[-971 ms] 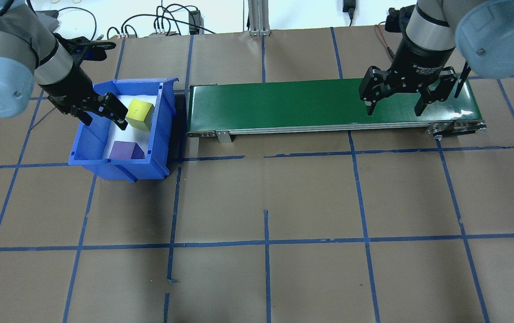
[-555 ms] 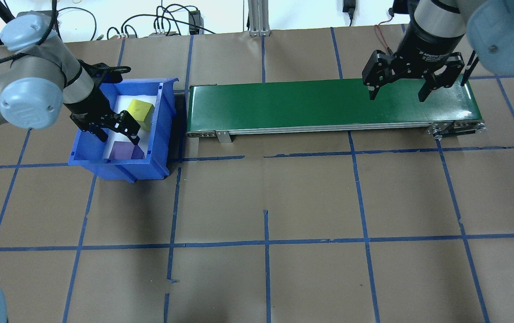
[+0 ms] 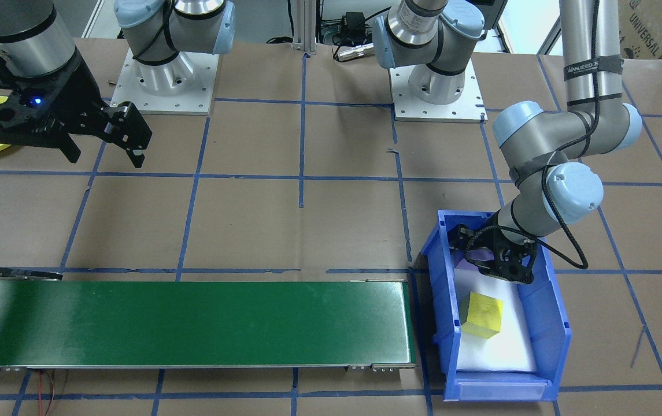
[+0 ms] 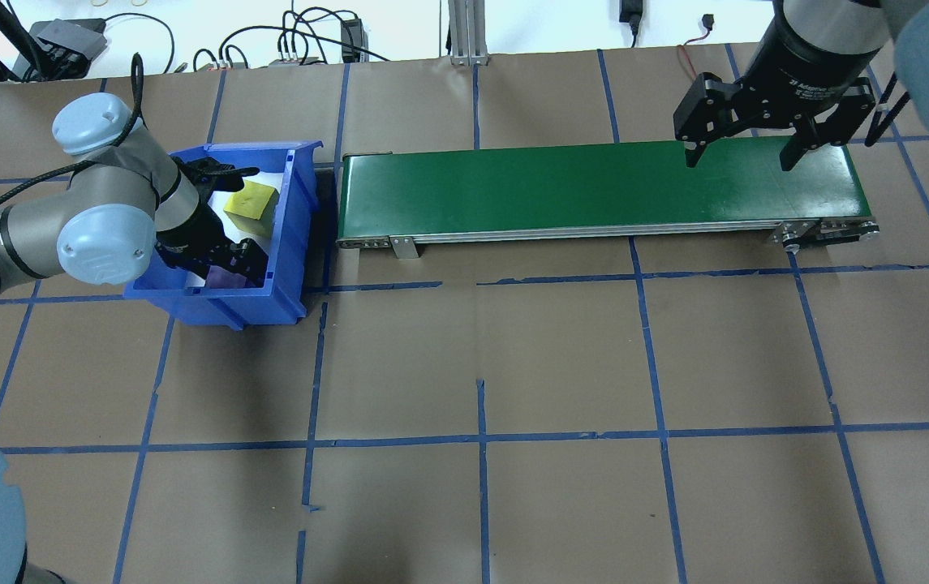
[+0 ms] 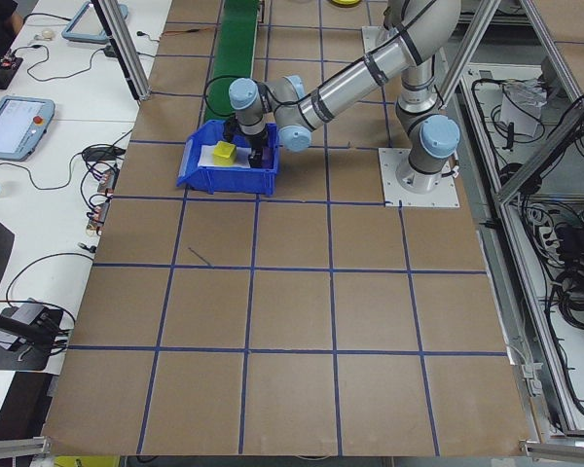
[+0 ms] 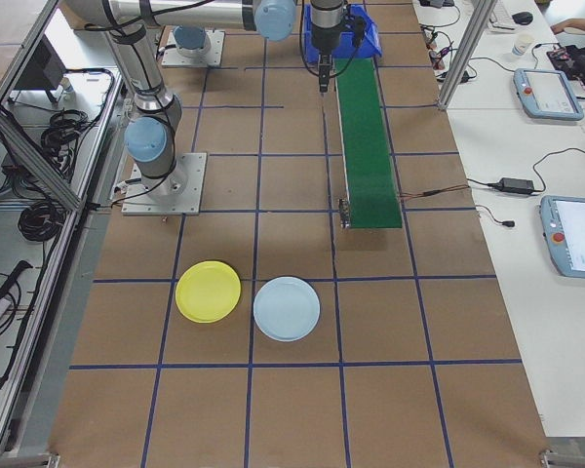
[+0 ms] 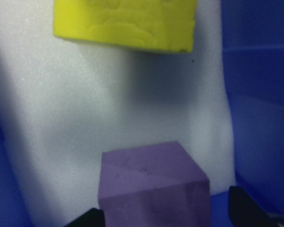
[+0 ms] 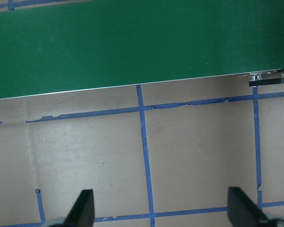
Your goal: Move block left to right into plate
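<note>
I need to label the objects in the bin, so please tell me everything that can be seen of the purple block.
The purple block is a matte cube that looks like foam, with faint creases on top. It sits upright on the white padding at the end of the blue bin nearest the robot, apart from the yellow block. The left end effector is lowered around it, open, one finger on each side; contact cannot be judged.

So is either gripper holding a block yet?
No. The left gripper is open, its fingers straddling the purple block in the blue bin and starting to close. The right gripper is open and empty.

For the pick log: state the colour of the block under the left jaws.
Purple block, clearest in the left wrist view.
</note>
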You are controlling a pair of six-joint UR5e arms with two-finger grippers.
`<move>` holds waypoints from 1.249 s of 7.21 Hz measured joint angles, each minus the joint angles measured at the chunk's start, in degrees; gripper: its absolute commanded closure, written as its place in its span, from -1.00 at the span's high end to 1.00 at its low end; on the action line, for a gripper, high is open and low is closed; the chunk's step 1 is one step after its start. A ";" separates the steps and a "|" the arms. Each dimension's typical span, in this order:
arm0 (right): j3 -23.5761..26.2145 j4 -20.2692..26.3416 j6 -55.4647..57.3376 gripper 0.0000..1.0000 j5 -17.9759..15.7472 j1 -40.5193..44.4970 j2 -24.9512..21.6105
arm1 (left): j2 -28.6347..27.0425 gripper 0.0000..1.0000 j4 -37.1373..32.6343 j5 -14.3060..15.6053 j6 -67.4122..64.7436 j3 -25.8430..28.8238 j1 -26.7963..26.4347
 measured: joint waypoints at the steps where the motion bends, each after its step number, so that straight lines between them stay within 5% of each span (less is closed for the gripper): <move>1: 0.14 -0.02 0.05 1.00 0.11 -0.13 0.13 | -0.17 0.36 0.88 0.02 0.01 -0.17 0.00; 2: 0.17 0.12 0.07 1.00 0.01 -0.38 0.19 | -0.21 0.01 1.44 0.05 0.03 -0.15 0.00; 5: 0.20 0.75 0.12 1.00 -0.64 -0.74 -0.20 | 4.45 -0.02 0.32 0.27 -0.08 3.07 -0.72; 7: 0.29 0.70 0.12 1.00 -0.49 -1.00 -0.21 | 13.49 -0.02 -10.33 -0.19 -2.02 11.49 -2.96; 9: 0.39 0.59 -0.10 1.00 -0.09 -2.47 -0.19 | 13.15 -0.02 -14.94 -0.60 -4.31 19.20 -6.14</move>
